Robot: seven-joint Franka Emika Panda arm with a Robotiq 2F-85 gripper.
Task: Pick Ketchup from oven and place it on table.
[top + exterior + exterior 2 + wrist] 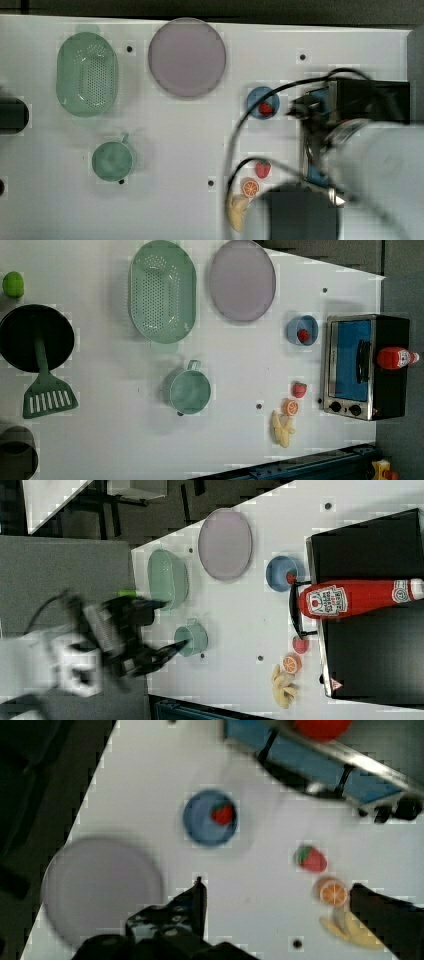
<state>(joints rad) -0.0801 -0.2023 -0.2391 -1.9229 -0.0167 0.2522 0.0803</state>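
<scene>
The Ketchup (350, 599) lay on its side on top of the oven (367, 367), above its closed door, not inside. A light, smooth plastic bottle, it probably yielded slightly; the labelled body offered the best hold. The gripper (277, 907) hung open above the table (175, 150). A blue bowl (263, 102) held one strawberry (266, 108); the green cup (189, 391) looked empty.

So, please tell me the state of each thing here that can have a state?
Ketchup: on its side on top of the oven, cap on.
Oven: door shut.
Gripper: open, holding nothing.
Blue bowl: holds one strawberry.
Green cup: upright, empty.
Colander: empty.
Plate: empty.
</scene>
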